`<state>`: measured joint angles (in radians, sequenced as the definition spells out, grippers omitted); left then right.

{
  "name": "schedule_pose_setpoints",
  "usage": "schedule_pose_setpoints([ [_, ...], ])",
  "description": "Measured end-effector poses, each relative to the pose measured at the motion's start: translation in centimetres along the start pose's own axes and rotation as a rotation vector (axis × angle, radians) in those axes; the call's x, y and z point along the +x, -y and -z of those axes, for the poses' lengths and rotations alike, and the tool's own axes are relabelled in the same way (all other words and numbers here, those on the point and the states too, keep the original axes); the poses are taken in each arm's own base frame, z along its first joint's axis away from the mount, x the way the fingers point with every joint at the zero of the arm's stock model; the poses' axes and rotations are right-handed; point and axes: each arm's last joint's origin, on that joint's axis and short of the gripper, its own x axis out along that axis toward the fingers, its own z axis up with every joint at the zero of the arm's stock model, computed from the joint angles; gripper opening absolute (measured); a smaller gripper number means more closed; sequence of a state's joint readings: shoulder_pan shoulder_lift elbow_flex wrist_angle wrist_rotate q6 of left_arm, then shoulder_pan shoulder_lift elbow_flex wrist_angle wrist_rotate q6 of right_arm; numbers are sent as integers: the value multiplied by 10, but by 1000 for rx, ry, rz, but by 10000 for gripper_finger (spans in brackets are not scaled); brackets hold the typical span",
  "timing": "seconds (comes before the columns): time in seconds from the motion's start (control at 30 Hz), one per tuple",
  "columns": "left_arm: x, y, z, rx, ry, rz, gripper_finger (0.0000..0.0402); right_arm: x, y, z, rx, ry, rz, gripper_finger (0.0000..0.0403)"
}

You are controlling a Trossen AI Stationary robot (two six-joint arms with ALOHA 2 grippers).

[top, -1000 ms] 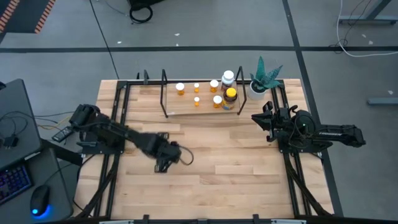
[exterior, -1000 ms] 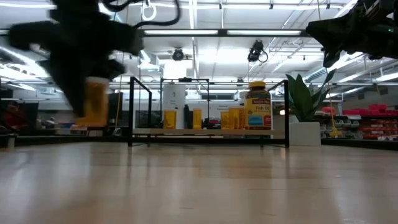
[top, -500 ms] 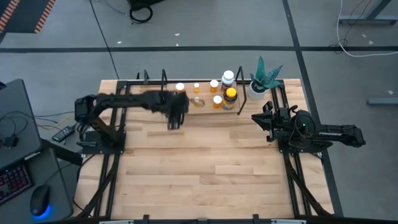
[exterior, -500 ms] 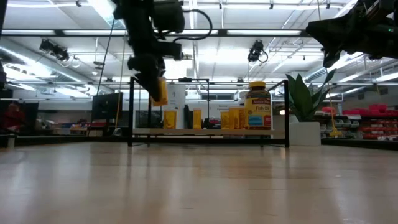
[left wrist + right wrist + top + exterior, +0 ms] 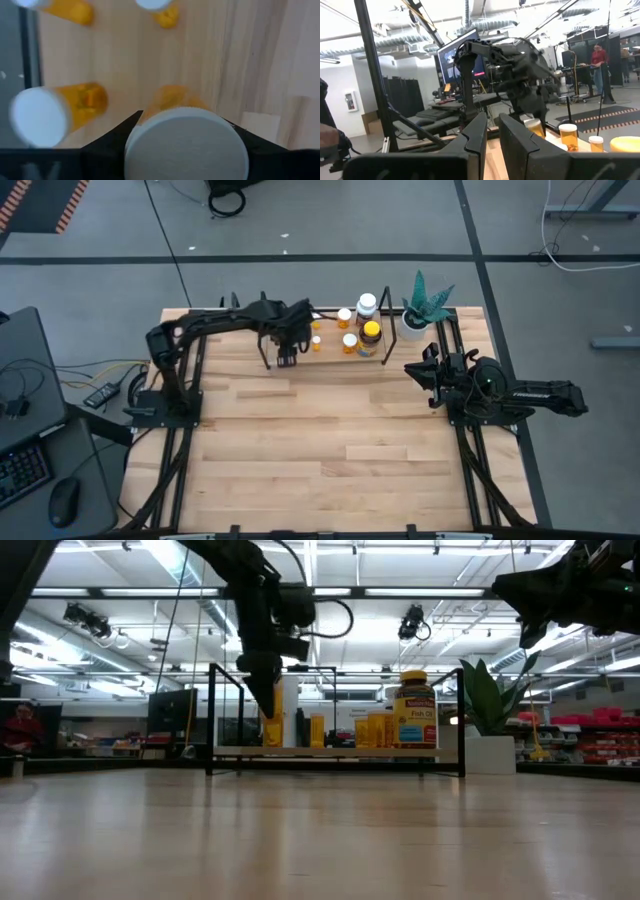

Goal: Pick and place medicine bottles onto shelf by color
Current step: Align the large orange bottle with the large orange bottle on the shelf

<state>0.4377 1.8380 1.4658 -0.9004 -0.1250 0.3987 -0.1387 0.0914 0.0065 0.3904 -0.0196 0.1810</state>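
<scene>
- The left arm reaches from its base at the table's left edge across to the shelf (image 5: 330,352) at the far side, its left gripper (image 5: 285,350) pointing down over the shelf's left end.
- Its fingers (image 5: 117,137) are pinched on an orange medicine bottle (image 5: 172,102) with a white cap (image 5: 187,142); from the table-level view the bottle (image 5: 270,725) hangs low, at or just above the board, and I cannot tell whether it touches.
- From overhead the held bottle is hidden under the gripper.
- On the shelf to its right stand more small orange bottles (image 5: 316,342), then the white bottle (image 5: 367,306) and the amber bottle with a yellow lid (image 5: 371,335) near the right end; the arm covers part of the left group, so their full count is unclear.
- A potted green plant (image 5: 418,308) stands just beyond the shelf's right end.
- The right arm rests at the table's right side, well apart from the shelf, with the right gripper (image 5: 425,375) raised above the tabletop and its fingers (image 5: 475,137) parted with a narrow gap, holding nothing.
</scene>
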Motion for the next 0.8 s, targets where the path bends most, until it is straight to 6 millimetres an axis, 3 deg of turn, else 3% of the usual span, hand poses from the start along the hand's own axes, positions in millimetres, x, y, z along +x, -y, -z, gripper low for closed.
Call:
schedule_pose_setpoints([
  [0.3, 35, 2, -3, 22, -93, 58, 203, 0, 0, 0, 0, 1, 0, 57],
  [0.5, 39, 2, -4, 19, -103, 63, 207, 0, 0, 0, 0, 0, 0, 57],
  [0.8, 40, 2, -3, 17, -114, 40, 280, 0, 0, 0, 0, 1, 0, 57],
])
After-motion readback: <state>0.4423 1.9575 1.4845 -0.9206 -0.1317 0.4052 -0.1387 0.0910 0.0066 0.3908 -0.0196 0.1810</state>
